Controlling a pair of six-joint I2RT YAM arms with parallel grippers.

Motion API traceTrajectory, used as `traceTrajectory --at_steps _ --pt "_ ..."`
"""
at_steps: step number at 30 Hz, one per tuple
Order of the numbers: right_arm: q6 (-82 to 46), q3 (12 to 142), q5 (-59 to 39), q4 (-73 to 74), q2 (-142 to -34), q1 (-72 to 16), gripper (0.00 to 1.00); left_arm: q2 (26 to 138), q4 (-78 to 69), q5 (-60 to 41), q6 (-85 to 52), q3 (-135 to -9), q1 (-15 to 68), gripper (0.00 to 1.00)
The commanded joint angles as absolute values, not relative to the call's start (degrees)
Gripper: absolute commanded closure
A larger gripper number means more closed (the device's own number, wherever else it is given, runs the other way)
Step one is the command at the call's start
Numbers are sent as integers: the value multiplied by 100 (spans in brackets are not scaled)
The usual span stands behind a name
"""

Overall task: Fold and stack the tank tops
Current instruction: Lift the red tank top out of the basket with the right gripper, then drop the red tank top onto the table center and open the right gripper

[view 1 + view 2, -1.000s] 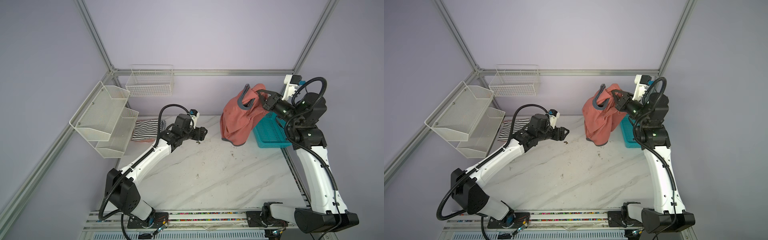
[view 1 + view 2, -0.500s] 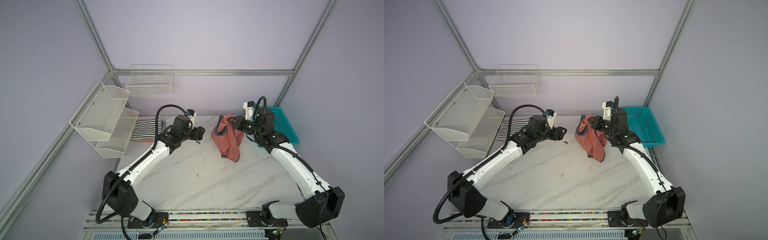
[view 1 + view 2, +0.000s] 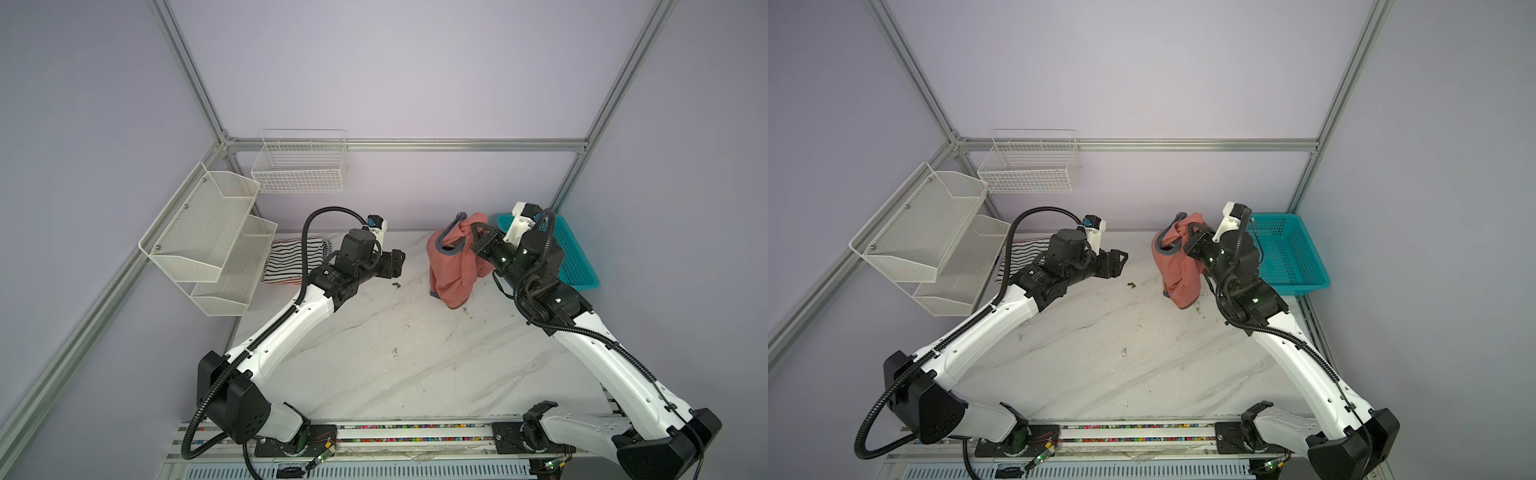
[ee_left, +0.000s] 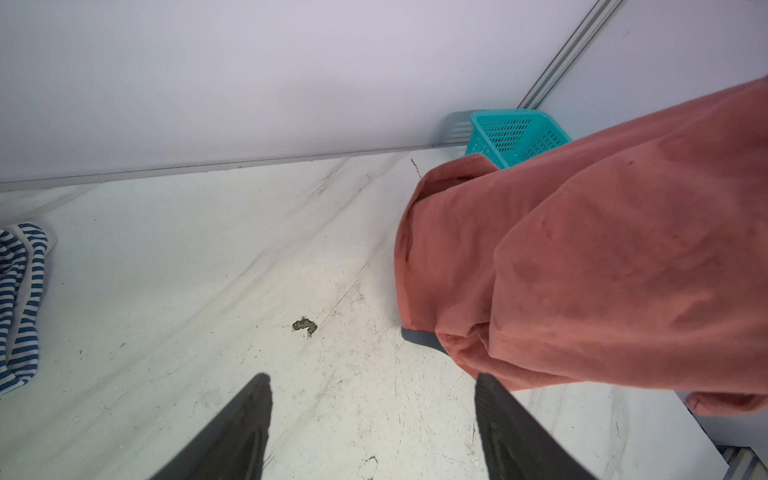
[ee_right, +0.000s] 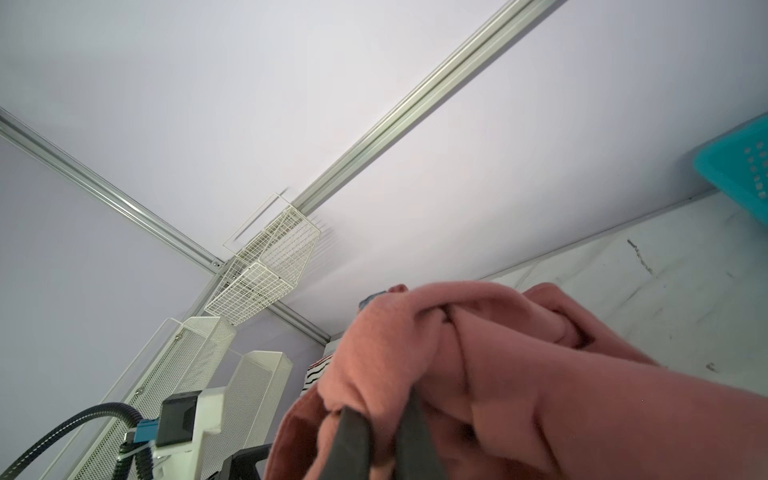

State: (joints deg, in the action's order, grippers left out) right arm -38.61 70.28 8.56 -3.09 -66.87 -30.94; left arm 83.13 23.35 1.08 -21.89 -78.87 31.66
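1. The right tool (image 3: 475,229) is clamped on a bunched fold of the salmon top (image 3: 453,274), close to its grey-blue trimmed opening. The right wrist view shows both dark fingers (image 5: 347,440) pinching the cloth, set close together.
2. The salmon top hangs crumpled from that grip at the back of the surface (image 3: 395,353), right of centre and just beside the turquoise basket (image 3: 579,266). Its lower end comes down to the surface, but whether it rests there cannot be told.
3. The left tool (image 3: 397,264) is raised above the surface, left of the salmon top and apart from it. Its jaws are spread wide and hold nothing. In the left wrist view its two fingers (image 4: 237,424) frame bare marble, with the salmon cloth just past one tip.
4. A black-striped top (image 3: 291,262) lies flat at the back left of the surface, partly behind the left arm and beside the mesh shelf (image 3: 208,232).
5. A navy-striped top (image 4: 20,291) lies rumpled on the surface at the edge of the left wrist view.
6. A small dark speck (image 3: 395,284) lies on the surface between the two tools.
7. The basket stands in the back right corner, behind the right arm. A white wire basket (image 3: 301,166) hangs on the back wall.
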Motion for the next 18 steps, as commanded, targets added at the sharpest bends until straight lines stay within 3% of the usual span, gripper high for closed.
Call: traceTrajectory --at_steps 1,4,7,12,15,18 --pt "-4288 6929 1884 -293 -7114 -3675 100 8148 2238 298 -2231 -7635 3190 24" --pt "-4605 6836 1724 -292 -7639 -4118 100 7887 2294 424 -2246 -7558 3190 24" --pt "-4919 6681 994 3 -8177 -4260 65 7781 2324 538 -2239 -7479 3190 23" --pt "-4801 6905 856 -93 -8288 -4342 41 7627 2440 589 -2219 -7410 3190 23" --pt "-4546 7062 1158 -431 -8009 -4341 33 7555 2444 525 -2305 -7328 3190 23" --pt "-4321 7109 1493 -891 -7640 -4337 35 7600 2465 289 -2465 -7261 3190 24"
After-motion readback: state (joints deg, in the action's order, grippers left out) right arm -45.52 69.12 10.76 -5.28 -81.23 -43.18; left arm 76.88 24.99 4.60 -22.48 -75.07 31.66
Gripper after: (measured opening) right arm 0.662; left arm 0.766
